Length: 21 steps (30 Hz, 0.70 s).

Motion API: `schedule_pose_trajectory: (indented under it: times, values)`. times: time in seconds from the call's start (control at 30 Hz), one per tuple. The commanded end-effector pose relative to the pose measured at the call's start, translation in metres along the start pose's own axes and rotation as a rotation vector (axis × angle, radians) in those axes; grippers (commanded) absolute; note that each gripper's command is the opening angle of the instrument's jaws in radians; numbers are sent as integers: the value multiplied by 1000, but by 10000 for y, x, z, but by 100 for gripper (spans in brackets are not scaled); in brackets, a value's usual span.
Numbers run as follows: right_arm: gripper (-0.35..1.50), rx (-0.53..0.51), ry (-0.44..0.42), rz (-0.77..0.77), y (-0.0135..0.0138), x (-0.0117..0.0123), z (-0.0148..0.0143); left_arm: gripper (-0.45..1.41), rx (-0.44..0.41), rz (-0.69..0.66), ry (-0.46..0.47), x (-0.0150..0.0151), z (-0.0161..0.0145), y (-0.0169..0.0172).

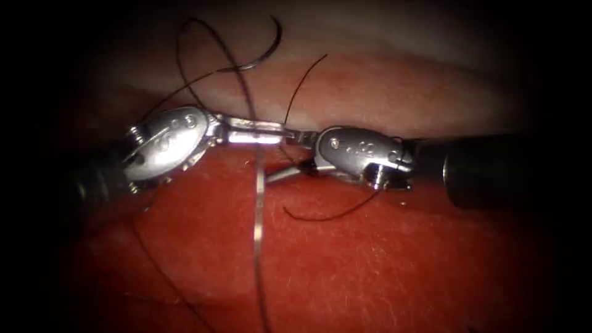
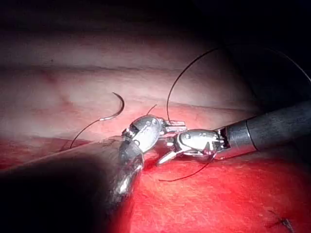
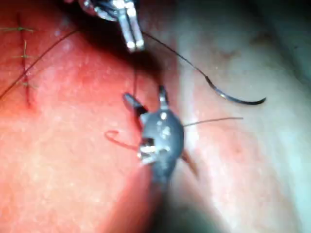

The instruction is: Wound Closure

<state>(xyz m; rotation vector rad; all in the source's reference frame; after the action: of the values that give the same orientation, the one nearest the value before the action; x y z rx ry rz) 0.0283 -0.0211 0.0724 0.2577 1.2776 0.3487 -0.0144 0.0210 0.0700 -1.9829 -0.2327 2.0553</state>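
Wound closure on bench tissue, endoscope and both wrist views. Left tool entering from the left, jaws closed flat and pointing toward the right tool; dark thread crossing these closed jaws and apparently clamped between them, though the exact bite is hard to make out. Same closed pair seen in the right wrist view, with thread running from beside the tips out to the needle. Right tool jaws parted wide in a V, holding nothing, tips just short of the left tool's tips, one short loose end of thread trailing away beside the head. Needle free of both tools, lying on the pale upper band of tissue, well apart from the jaws, its whole curve exposed and not passed through the tissue — also plain in the left wrist view. Thread running from the needle's rear end down behind the left tool; a tall loop rising separately above that tool, then dropping across the jaws and down over the red tissue as a bright strand. Earlier stitches across a closed stretch of the cut, off to one side of both tools in the right wrist view. Line of the cut not traceable in the endoscope view — side of the needle relative to it cannot be told.
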Motion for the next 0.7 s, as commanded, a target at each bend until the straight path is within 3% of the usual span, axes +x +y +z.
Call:
schedule_pose_trajectory:
  times: [0.03, 0.7]
  values:
    - [118, 9, 2, 3, -3, -3, 10, -45, -3, -1, -2, -5, 6, -8]
    - [115, 58, -6, 25, -19, -14, 2, -45, 11, -23, -26, -32, 17, -73]
